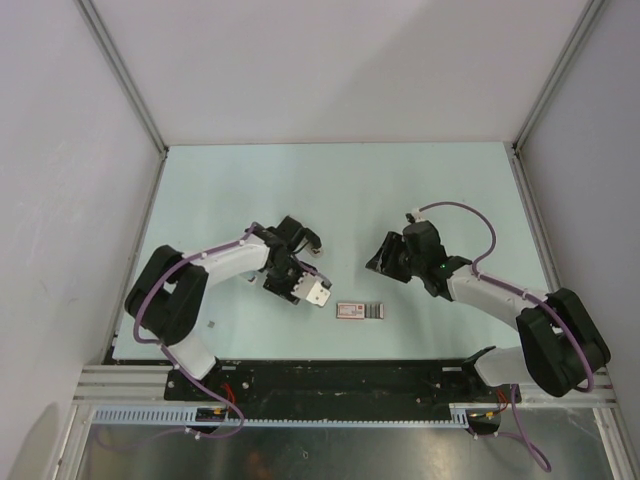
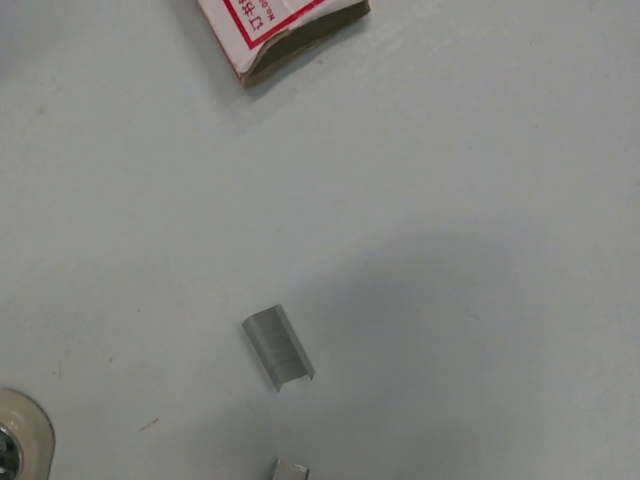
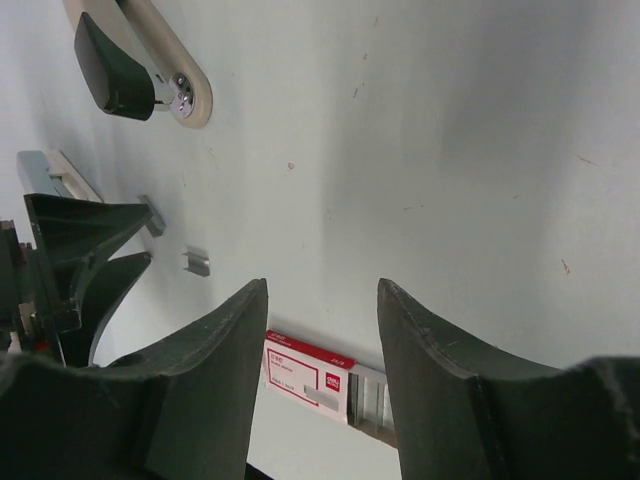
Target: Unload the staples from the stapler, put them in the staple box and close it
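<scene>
Toward the table's (image 1: 340, 190) front edge, staples (image 2: 278, 345) lie loose near the box (image 1: 360, 310) and the stapler (image 1: 318, 292). Unloading looks mostly done, though whether any remain inside is hidden. Left claw (image 3: 143, 238), just beside the stapler, stands released and empty; right claw (image 3: 322, 285) likewise, slightly farther back. Pale tabletop, white walls (image 1: 330, 70) around.

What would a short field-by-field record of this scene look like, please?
stapler: lying on the table
staples: two short strips loose on the table beside the left gripper
box: red and white, flat on the table
left gripper: low by the staples, grip unclear
right gripper: open, empty, near the box
</scene>
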Action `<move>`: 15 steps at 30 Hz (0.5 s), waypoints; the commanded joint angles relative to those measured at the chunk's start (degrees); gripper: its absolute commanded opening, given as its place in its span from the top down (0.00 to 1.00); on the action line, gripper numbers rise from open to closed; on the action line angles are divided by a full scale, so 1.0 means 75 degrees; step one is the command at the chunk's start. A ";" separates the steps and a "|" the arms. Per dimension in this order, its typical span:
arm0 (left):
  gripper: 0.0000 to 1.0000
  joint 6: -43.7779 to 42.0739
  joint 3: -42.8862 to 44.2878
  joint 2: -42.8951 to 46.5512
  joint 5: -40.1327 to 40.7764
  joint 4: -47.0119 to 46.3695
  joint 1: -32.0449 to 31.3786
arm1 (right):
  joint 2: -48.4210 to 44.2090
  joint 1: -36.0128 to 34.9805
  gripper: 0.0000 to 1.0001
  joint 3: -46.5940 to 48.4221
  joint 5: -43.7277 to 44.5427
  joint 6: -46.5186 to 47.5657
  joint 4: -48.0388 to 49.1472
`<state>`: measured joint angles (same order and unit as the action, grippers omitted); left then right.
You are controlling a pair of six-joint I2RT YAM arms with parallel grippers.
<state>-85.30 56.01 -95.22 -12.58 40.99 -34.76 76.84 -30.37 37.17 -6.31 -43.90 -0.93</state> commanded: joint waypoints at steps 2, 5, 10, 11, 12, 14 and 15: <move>0.45 -0.0406 0.0336 -0.0172 0.0033 0.0133 -0.0037 | -0.0202 0.0052 0.48 -0.0059 -0.0120 -0.0072 0.0337; 0.45 -0.0469 0.0403 -0.0275 0.0086 0.0124 -0.0071 | -0.0196 0.0044 0.48 -0.0066 -0.0120 -0.0088 0.0339; 0.42 -0.0530 0.0545 -0.0461 0.0126 0.0125 -0.0168 | -0.0254 0.0049 0.49 -0.0136 -0.0148 -0.0161 0.0350; 0.42 -0.0549 0.0564 -0.0504 0.0146 0.0130 -0.0192 | -0.0281 0.0045 0.49 -0.0144 -0.0152 -0.0166 0.0348; 0.42 -0.0571 0.0562 -0.0531 0.0179 0.0133 -0.0210 | -0.0306 0.0043 0.49 -0.0153 -0.0148 -0.0162 0.0330; 0.42 -0.0651 0.0525 -0.0563 0.0224 0.0147 -0.0247 | -0.0339 0.0060 0.49 -0.0160 -0.0124 -0.0145 0.0281; 0.42 -0.0704 0.0490 -0.0560 0.0254 0.0159 -0.0255 | -0.0353 0.0068 0.49 -0.0162 -0.0110 -0.0134 0.0261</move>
<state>-87.11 59.05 -98.15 -10.57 41.56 -35.81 76.31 -30.20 36.32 -6.98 -44.80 -0.14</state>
